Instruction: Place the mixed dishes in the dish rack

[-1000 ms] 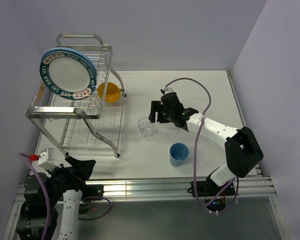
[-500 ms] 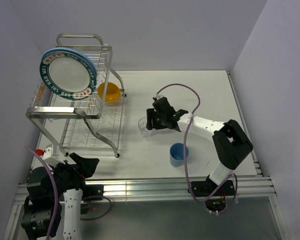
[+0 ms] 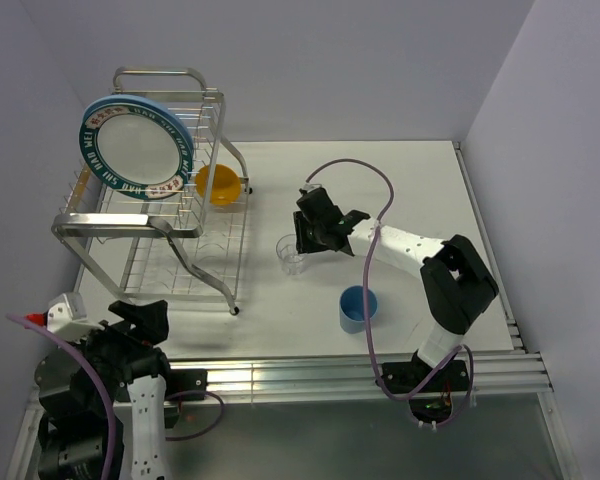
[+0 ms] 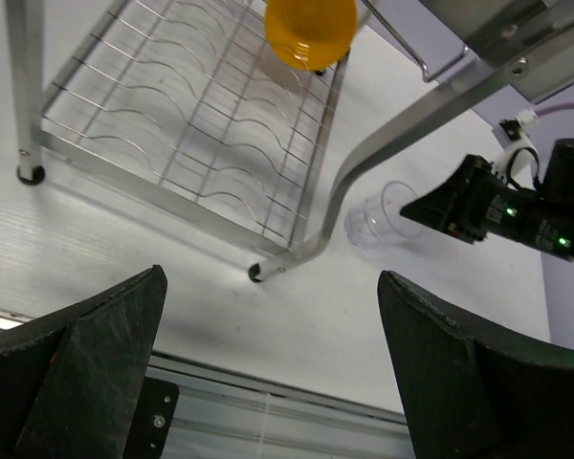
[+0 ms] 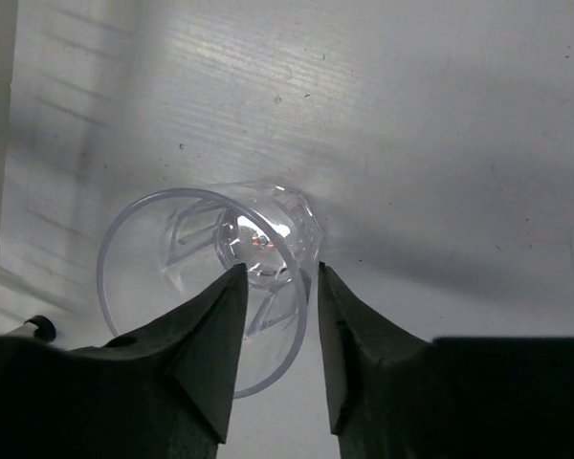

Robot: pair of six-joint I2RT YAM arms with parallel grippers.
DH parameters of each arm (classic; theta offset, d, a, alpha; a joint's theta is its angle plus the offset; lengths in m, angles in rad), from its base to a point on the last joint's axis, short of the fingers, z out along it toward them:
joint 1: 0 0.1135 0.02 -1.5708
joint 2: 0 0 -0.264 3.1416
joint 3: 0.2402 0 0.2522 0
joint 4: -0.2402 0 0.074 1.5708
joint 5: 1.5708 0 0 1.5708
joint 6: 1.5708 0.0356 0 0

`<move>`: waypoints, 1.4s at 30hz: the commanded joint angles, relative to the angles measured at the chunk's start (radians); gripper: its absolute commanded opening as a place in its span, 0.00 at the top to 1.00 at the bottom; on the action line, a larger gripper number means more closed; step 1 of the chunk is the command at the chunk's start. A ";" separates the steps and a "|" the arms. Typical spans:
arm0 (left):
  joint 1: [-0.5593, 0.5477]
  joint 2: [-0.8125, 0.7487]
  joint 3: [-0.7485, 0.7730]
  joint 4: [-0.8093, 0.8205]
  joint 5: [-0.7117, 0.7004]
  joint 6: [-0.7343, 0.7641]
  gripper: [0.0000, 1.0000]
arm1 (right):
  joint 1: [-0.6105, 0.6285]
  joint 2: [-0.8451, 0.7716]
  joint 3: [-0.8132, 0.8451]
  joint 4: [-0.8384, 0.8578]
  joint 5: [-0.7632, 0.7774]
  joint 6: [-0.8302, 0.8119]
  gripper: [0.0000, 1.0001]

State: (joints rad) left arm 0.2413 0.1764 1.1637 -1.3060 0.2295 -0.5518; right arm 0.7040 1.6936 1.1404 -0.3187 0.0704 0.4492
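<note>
1. Between the jaws of the right gripper point(image 5: 277, 279) runs one side wall of the small clear glass point(image 5: 206, 253). One finger sits inside its mouth and the other outside, with only a narrow gap left. I cannot tell whether the pads already press on the wall.
2. Under those jaws the glass stands upright on the white table point(image 3: 420, 180), mouth up. Beyond it, on the side away from the jaws, is the dish rack point(image 4: 411, 120). Behind the jaws, back toward the arm's base, stands the small blue cup point(image 3: 358, 308).
3. I judge the glass light, stiff, brittle and slick.
   - A pinch over the rim looks like the right hold, set deep enough that the wall cannot slide out.
   - The squeeze should be moderate.
   - Held by one wall, the glass may tilt or swing when lifted.
4. It is colourless, with a thin round rim. Its lower body is faceted and catches a bright glint, and the table shows through it.
5. The left gripper point(image 4: 270, 277) has its jaws spread wide with nothing between them. Ahead of them lie the rack's lower wire shelf and the orange bowl point(image 4: 311, 29).
6. The white plate with a teal lettered rim point(image 3: 132, 147) stands on the rack's upper tier. By my reading, the glass and the cup remain to be loaded.
</note>
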 commanded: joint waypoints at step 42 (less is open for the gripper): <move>0.070 0.656 0.997 0.140 0.220 -0.097 0.01 | -0.014 -0.098 -0.037 0.020 0.121 0.026 1.00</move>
State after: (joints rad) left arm 0.2882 0.7502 1.9976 -1.0805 0.3931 -0.7208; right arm 0.6949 1.6402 1.1080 -0.3496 0.1917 0.4557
